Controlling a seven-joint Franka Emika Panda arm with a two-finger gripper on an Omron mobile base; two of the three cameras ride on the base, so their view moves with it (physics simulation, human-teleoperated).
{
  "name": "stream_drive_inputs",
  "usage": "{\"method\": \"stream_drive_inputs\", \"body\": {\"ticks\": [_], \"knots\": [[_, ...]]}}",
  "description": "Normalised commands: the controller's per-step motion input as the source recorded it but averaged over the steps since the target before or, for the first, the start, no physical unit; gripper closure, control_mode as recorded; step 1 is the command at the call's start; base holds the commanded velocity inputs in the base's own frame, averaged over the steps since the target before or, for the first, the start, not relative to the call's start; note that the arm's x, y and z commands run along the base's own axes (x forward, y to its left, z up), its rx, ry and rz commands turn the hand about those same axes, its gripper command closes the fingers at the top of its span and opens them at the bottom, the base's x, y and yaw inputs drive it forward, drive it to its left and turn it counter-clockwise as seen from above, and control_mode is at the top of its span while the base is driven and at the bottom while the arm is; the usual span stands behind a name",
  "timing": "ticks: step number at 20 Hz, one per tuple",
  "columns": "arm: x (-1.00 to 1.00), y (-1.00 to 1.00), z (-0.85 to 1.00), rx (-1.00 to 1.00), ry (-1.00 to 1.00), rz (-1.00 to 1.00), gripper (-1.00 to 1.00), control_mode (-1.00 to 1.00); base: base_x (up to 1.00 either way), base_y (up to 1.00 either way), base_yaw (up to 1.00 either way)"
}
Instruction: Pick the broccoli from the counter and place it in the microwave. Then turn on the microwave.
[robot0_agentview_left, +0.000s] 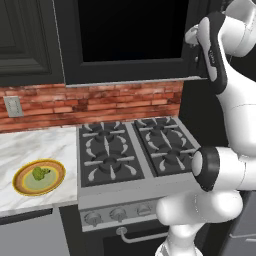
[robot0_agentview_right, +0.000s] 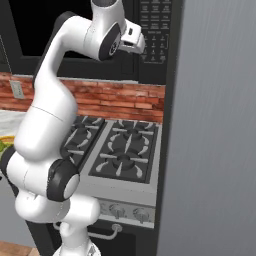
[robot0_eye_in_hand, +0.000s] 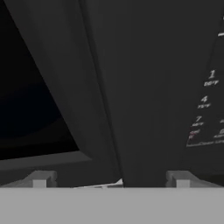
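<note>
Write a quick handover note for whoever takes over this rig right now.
Gripper: open, holding nothing, raised close to the microwave front, beside its button panel.
Broccoli: on a yellow plate on the counter, left of the stovetop.
Done: nothing yet; broccoli not picked.
Left: get the microwave open, pick the broccoli, place it inside, turn it on.

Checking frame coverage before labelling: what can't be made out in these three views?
- Microwave door state: its glass reads plain black in the left base view; open or shut, and the interior, cannot be told.
- Gripper: the grey band cuts the fingertips in the hand view; nothing shows between them.
- Button panel: labels too small in the right base view.
- Broccoli on its plate: floret detail too small.
</note>
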Motion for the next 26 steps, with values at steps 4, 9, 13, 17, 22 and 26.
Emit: {"method": "stream_drive_inputs", "body": {"ticks": [4,9,13,17,22,26], "knots": [[0.08,-0.01,-0.01,0.0,-0.15,0.0,-1.0,-1.0,0.0,0.0,0.0],[0.36,-0.11,0.0,0.0,-0.05,0.0,-1.0,-1.0,0.0,0.0,0.0],[0.4,-0.28,0.0,0.0,0.0,0.0,-1.0,-1.0,0.0,0.0,0.0],[0.36,-0.35,0.0,0.0,0.0,-0.01,-1.0,-1.0,0.0,0.0,0.0],[0.17,-0.29,0.0,0.0,0.0,-0.01,-1.0,-1.0,0.0,0.0,0.0],[0.06,-0.21,0.0,0.0,0.0,-0.01,-1.0,-1.0,0.0,0.0,0.0]]}}
